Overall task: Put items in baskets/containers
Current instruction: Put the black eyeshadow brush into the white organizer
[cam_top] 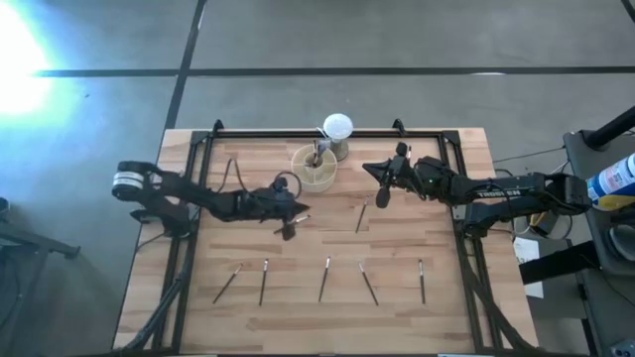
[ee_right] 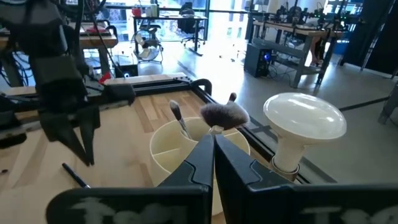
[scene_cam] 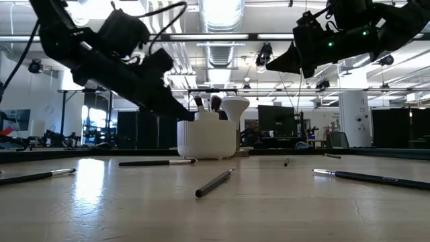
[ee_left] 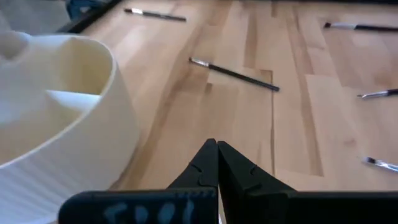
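The cream divided organiser [cam_top: 315,169] stands near the far edge of the wooden table [cam_top: 446,317], just beside a white ball on a stand [cam_top: 337,129], and already holds a few brushes upright, one with a fluffy head [ee_right: 224,115]. The rest of the makeup brushes lie flat and loose: a row of five along the near side, among them one near the middle [cam_top: 324,279], a single brush [cam_top: 360,217] in mid-table lying roughly front to back, and one [cam_top: 230,174] under the left gripper. That mid-table brush lies between the two arms; the right gripper [cam_top: 382,178] hangs above and just beyond it on the organiser's right, so it seems the nearer tool, though the left gripper [cam_top: 296,212], raised just to the near-left of the organiser, is not much farther. Both grippers are clenched with fingers pressed together and nothing between them; either would have to spread its fingers across the brush's thin handle before descending.
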Controlling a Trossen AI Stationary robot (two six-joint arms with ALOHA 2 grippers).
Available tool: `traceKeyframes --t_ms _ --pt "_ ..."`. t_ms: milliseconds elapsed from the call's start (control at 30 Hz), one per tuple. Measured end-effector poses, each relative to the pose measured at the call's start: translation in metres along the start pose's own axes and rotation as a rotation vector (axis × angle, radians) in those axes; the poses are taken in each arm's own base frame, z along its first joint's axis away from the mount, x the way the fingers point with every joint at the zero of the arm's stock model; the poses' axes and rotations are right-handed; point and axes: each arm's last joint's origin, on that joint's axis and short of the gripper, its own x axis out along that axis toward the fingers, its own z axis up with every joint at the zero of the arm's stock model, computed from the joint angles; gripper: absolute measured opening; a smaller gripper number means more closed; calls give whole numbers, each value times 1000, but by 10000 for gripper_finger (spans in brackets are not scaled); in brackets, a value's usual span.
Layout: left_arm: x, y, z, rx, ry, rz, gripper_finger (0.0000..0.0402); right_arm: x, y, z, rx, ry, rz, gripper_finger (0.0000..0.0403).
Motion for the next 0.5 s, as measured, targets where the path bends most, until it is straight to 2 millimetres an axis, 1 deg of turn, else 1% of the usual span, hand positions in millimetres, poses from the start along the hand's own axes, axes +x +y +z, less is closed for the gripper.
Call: traceKeyframes --t_ms 133,233,333,500 --pt "18 -2 -4 -25 74 19 9 0 0 0 0 1 0 8" --pt "33 -3 -6 -27 142 71 32 0 0 0 0 2 0 8" --pt "46 -5 -6 -17 192 82 61 0 0 0 0 3 0 8" --pt "59 -10 -7 -5 302 87 94 0 0 -1 -1 5 0 8"
